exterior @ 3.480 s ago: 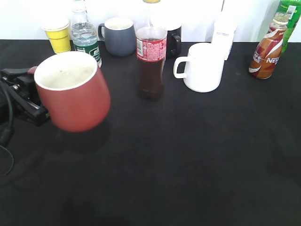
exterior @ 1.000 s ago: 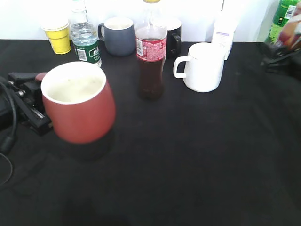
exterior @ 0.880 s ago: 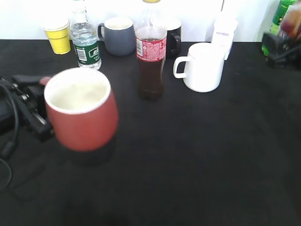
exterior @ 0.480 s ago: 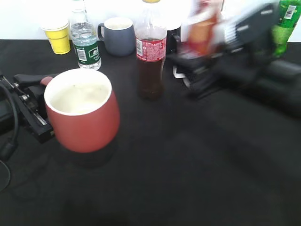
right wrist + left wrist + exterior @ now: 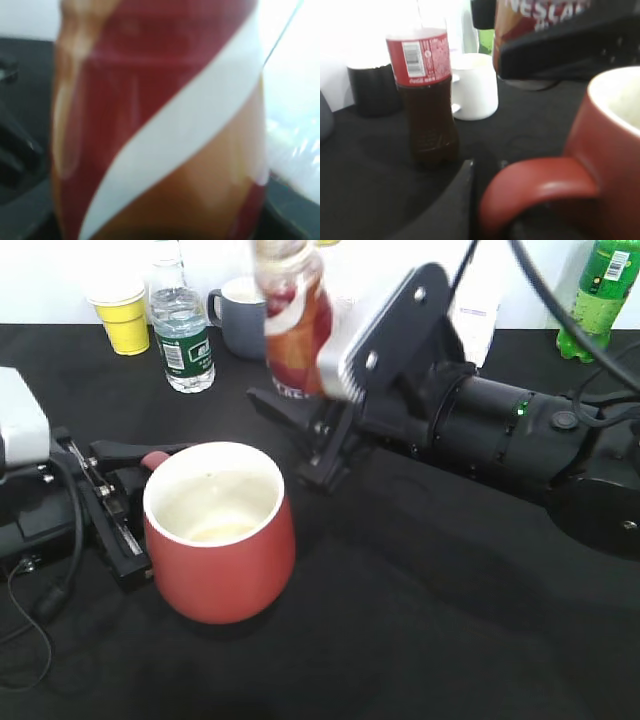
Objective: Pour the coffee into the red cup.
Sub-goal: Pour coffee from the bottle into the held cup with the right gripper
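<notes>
The red cup (image 5: 222,537) with a cream inside is held in the air above the black table, front left. My left gripper (image 5: 125,502) is shut on its handle (image 5: 535,182), which shows in the lower middle of the left wrist view. My right gripper (image 5: 300,415) is shut on the Nescafe coffee bottle (image 5: 292,315) and holds it upright in the air, above and behind the cup. The bottle's red, white and brown label (image 5: 160,125) fills the right wrist view. The right fingers are hidden there.
A cola bottle (image 5: 422,95), a white mug (image 5: 475,85) and a black mug (image 5: 372,85) stand behind. A yellow cup (image 5: 122,315), a water bottle (image 5: 182,330), a grey mug (image 5: 235,310) and a green bottle (image 5: 600,290) line the back edge.
My right arm has swept in from the far right carrying the coffee bottle to above the cup. My left gripper has brought the red cup right and toward the front.
</notes>
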Available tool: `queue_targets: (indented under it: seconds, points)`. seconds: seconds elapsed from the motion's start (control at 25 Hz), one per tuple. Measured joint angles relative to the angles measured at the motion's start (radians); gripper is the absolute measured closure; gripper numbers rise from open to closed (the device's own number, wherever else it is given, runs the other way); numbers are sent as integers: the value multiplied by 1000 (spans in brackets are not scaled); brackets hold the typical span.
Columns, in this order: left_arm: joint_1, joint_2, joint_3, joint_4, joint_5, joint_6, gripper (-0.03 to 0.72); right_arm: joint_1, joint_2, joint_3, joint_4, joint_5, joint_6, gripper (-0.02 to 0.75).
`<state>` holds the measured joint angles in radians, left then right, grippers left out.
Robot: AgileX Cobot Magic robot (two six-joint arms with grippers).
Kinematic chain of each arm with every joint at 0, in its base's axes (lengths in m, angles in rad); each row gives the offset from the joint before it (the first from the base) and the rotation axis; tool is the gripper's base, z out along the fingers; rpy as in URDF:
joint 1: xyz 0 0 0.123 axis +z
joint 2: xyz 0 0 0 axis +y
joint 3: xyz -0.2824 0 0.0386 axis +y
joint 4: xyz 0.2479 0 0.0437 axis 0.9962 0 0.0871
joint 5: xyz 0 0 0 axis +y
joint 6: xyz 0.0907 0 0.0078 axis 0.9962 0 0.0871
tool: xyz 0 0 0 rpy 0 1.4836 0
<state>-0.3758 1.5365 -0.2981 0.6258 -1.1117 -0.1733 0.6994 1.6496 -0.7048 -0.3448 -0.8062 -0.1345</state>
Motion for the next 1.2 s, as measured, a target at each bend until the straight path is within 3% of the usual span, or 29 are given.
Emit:
queue_targets:
  seconds: [0.32, 0.6, 1.2]
  points:
    - [0, 0, 0, 53, -26, 0, 603, 1, 0, 0, 6, -39, -458, 209]
    - [0, 0, 0, 53, -43, 0, 596, 1, 0, 0, 90, -60, -808, 209]
    - [0, 0, 0, -15, -47, -1, 595, 1, 0, 0, 151, -93, -1128, 209]
